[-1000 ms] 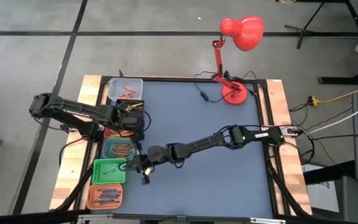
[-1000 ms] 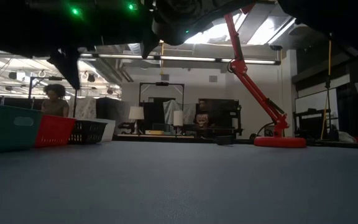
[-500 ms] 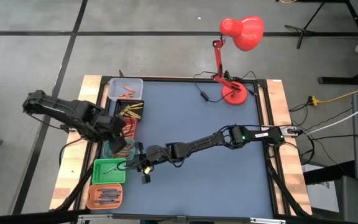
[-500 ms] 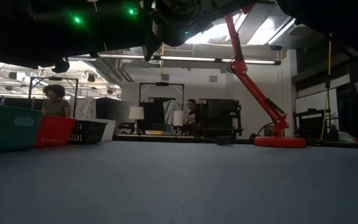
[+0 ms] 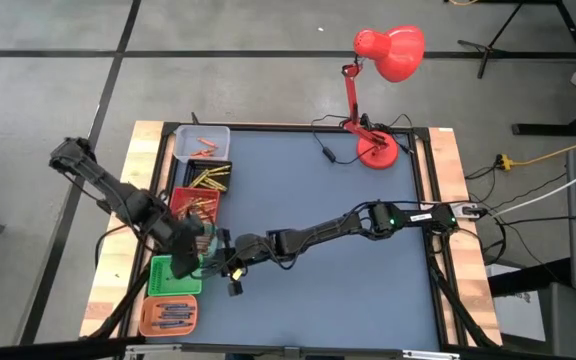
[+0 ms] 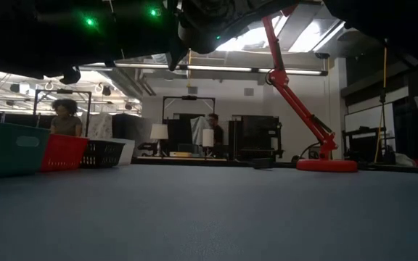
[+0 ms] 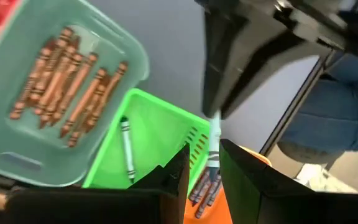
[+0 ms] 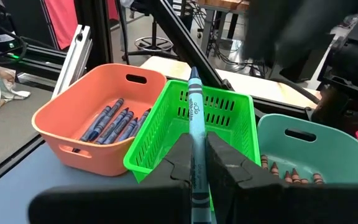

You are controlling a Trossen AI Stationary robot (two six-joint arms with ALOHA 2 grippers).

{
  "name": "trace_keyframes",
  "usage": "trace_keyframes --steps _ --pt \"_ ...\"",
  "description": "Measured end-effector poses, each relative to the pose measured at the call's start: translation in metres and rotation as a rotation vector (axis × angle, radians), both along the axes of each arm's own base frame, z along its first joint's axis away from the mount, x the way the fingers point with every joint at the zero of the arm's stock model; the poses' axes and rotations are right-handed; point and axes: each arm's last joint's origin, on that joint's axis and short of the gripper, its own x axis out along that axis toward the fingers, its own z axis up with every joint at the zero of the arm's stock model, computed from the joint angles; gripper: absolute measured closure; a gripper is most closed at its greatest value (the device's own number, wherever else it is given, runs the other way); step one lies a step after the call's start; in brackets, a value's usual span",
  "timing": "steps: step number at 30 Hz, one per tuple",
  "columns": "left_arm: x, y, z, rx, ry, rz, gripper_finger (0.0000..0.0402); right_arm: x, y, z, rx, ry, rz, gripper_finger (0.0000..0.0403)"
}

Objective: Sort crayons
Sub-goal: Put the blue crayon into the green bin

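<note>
High view: the right gripper (image 5: 230,268) reaches across the table to the bright green bin (image 5: 171,279); the left gripper (image 5: 190,252) hovers just beside it.

Left wrist view: the left gripper's fingers (image 7: 178,171) stand slightly apart, empty.

Right wrist view: its fingers pinch an upright light blue crayon (image 8: 195,146) before the green bin; the wrapper's print is unreadable. Blue crayons (image 8: 112,122) fill the orange bin (image 8: 98,112).

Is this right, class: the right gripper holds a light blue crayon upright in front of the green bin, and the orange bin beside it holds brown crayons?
Not quite. The orange bin holds blue crayons, as the right wrist view shows; the brown crayons lie in the teal bin. The rest stands: the right gripper holds a light blue crayon upright in front of the green bin.
</note>
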Motion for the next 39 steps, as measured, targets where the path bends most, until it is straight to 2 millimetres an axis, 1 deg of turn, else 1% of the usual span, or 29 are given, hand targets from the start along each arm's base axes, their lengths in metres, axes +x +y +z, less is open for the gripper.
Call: trace_keyframes --steps 5,10,15,21,24,30,32,34,39 --pt "0.009 -0.018 -0.011 0.011 0.016 -0.050 0.0329 0.000 0.000 0.000 0.000 -0.001 0.000 0.0379" --pt "0.014 -0.031 -0.022 0.028 0.067 -0.090 0.0329 0.000 0.000 0.000 0.000 -0.002 0.000 0.0379" --pt "0.017 -0.038 -0.030 0.048 0.098 -0.108 0.0329 0.000 0.000 0.001 0.001 -0.004 0.000 0.0379" --pt "0.018 -0.040 -0.033 0.057 0.111 -0.110 0.0330 0.000 0.000 0.001 0.001 -0.004 0.000 0.0379" --pt "0.018 -0.040 -0.033 0.059 0.110 -0.115 0.0343 0.000 0.000 0.001 0.001 -0.004 0.000 0.0379" --pt "0.018 -0.040 -0.033 0.058 0.110 -0.116 0.0391 0.000 0.000 0.001 0.002 -0.008 0.001 0.0378" --pt "0.018 -0.040 -0.033 0.058 0.111 -0.116 0.0395 0.000 0.000 0.001 0.002 -0.008 0.001 0.0372" --pt "0.018 -0.040 -0.033 0.059 0.110 -0.117 0.0392 0.000 0.000 0.001 0.002 -0.009 0.001 0.0358" --pt "0.017 -0.039 -0.034 0.065 0.131 -0.118 0.0387 0.000 0.000 0.000 0.004 0.008 -0.011 0.0297"
